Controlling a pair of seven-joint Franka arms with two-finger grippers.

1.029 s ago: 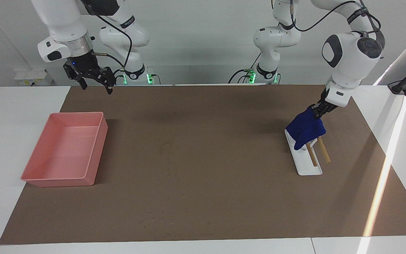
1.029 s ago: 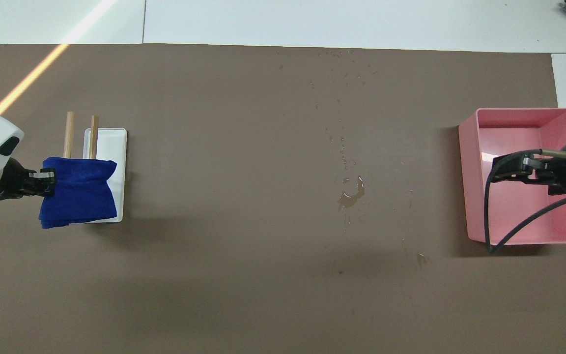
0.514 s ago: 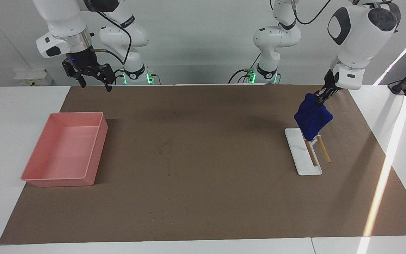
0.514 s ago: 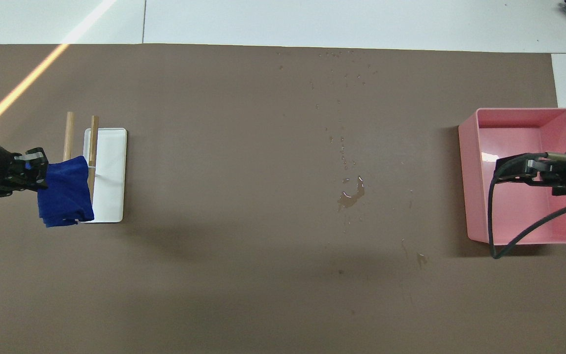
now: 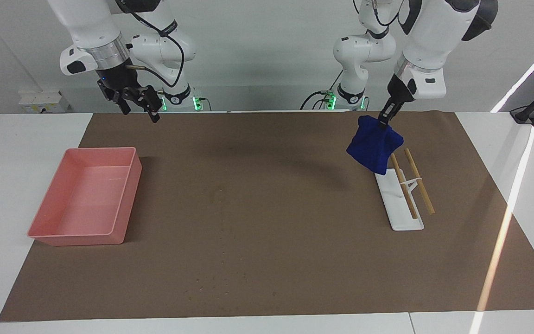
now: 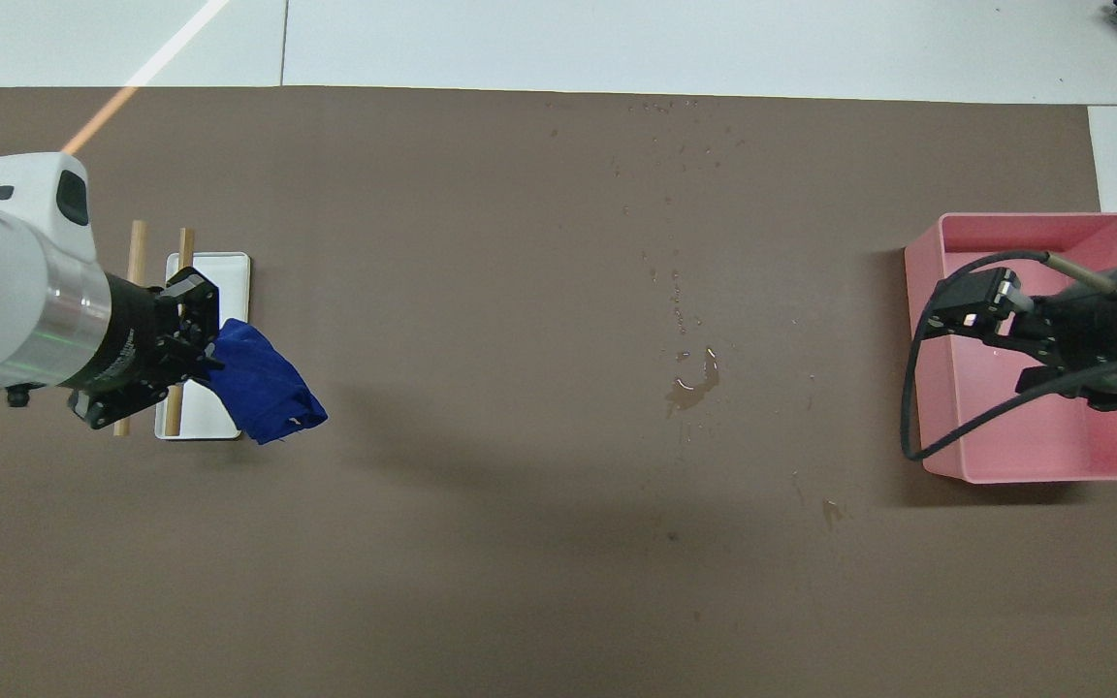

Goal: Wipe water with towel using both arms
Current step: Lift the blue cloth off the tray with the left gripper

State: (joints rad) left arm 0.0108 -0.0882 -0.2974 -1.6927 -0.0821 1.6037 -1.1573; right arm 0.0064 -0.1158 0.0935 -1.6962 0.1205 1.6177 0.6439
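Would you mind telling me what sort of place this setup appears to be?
Probably a robotics lab test bench: two white arms mounted at a table covered by a brown mat, with staged props, a pink tray and a white towel rack, against bare walls.

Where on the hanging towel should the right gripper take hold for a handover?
Probably the towel's free lower corner, approached from the side toward the pink tray. The left gripper pinches its top, so the cloth hangs bunched in the air, its bottom unobstructed. The right gripper waits open above the tray's end.
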